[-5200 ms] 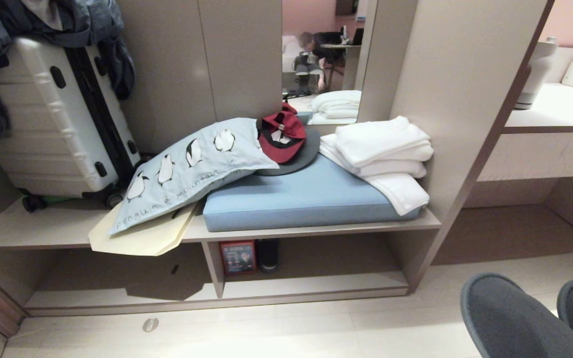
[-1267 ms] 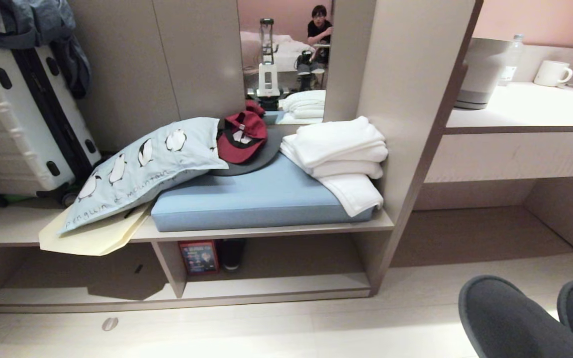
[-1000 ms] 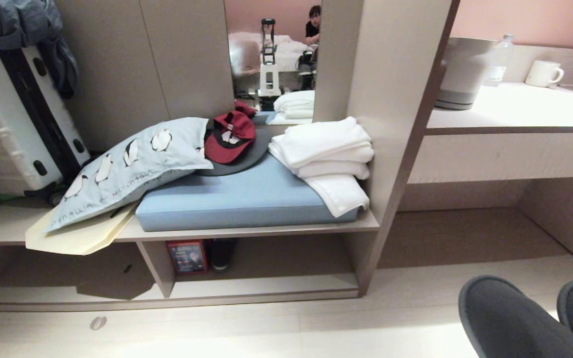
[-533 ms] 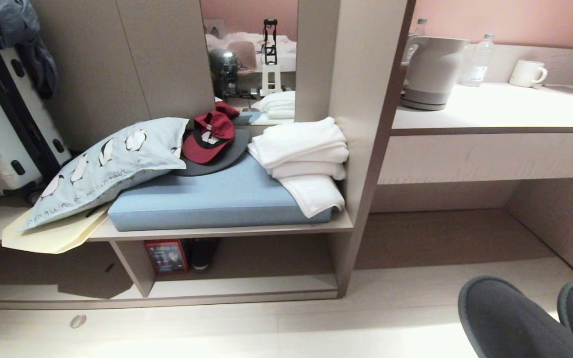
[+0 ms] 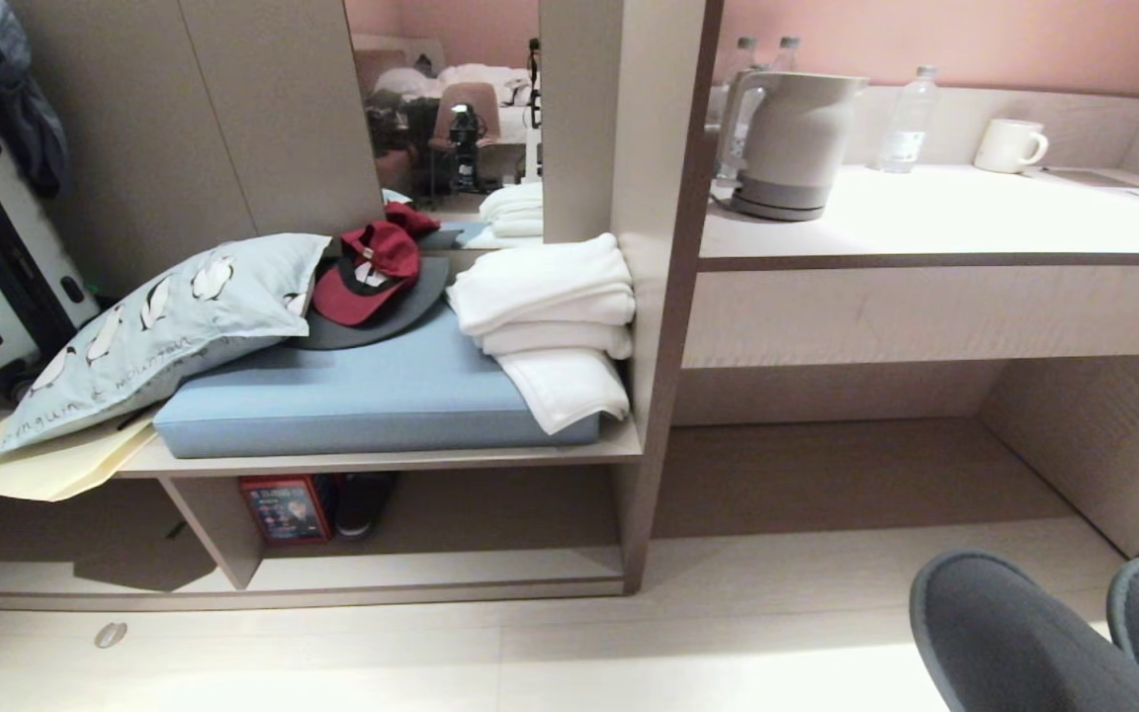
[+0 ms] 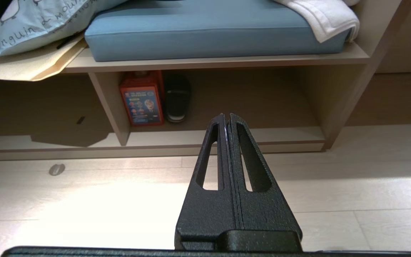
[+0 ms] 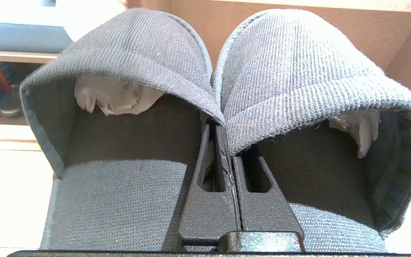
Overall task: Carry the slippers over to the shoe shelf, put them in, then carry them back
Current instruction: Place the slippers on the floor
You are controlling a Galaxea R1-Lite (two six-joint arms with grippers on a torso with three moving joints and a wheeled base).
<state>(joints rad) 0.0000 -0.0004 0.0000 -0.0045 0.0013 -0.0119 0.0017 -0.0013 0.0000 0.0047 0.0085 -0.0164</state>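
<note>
Right gripper (image 7: 227,137) jaws clamped the slippers (image 7: 205,89) by their inner edges, near right; left gripper (image 6: 227,117) jaws closed, empty.

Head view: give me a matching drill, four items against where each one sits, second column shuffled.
Items:
1. red cap
2. folded white towels
3. kettle
4. slippers

Places:
A. on the desk top, beside the water bottles
B. at the right end of the blue cushion, against the upright panel
C. low in the near right corner of the view, above the floor
D. on the cushion between the penguin pillow and the towels

Pairs: 1-D, 2-B, 3-A, 4-C
</note>
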